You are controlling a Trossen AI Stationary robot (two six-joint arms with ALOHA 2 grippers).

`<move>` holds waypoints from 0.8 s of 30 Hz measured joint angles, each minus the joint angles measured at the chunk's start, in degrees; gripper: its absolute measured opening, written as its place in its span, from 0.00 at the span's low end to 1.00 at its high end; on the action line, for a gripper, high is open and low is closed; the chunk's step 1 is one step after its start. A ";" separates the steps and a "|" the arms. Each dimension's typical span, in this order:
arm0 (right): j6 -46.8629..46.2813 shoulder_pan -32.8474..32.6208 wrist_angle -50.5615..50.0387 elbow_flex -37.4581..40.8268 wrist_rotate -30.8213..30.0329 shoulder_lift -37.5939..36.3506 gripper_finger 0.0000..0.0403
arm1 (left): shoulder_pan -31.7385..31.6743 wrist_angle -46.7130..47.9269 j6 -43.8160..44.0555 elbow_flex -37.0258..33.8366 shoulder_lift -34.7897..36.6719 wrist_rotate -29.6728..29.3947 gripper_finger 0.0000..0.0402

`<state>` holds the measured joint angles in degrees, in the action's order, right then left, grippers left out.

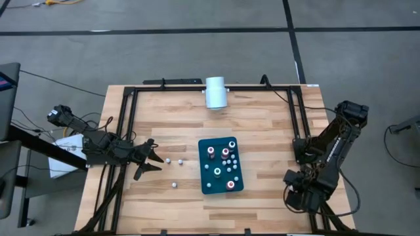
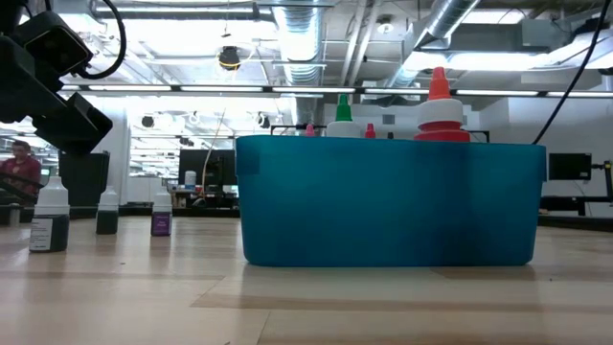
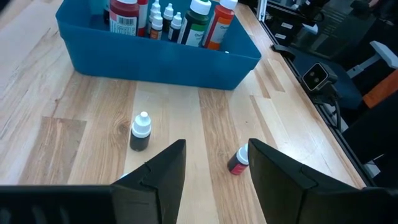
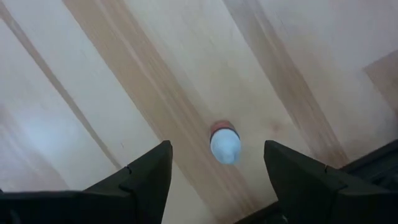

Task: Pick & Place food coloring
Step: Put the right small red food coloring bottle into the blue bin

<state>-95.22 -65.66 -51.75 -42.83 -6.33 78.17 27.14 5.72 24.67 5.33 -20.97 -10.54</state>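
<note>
The food coloring is a set of small bottles. Several stand in the teal tray at the table's middle. Three stand on the wood left of the tray. My left gripper is open at the table's left, pointing at the tray; a dark bottle and a reddish one stand just ahead of its fingers. My right gripper points straight down near the table's right edge. It is open over one upright white-topped bottle, a finger on either side and clear of it.
A large white cylinder lies at the far edge. A dark metal frame runs along the table's left, far and right sides. Bare wood lies between the tray and my right arm. The room beyond shows shelves and a person.
</note>
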 joint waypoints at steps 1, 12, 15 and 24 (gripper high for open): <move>-0.49 -0.15 0.00 0.00 -0.01 0.00 0.60 | 0.00 0.02 0.00 0.00 0.00 -0.03 0.41; -0.52 -0.09 1.73 -0.02 -1.30 2.93 0.46 | -0.01 0.02 -0.02 0.01 0.02 -0.01 0.41; -0.93 -0.09 1.91 -0.02 -1.16 4.04 0.43 | -0.01 0.02 0.00 0.01 0.01 0.01 0.41; -0.83 0.17 1.75 -0.02 0.47 6.26 0.32 | 0.00 0.00 0.02 0.00 0.00 0.02 0.41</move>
<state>-96.05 -65.49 -49.99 -42.85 -5.86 84.43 27.13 5.72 24.69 5.33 -20.97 -10.51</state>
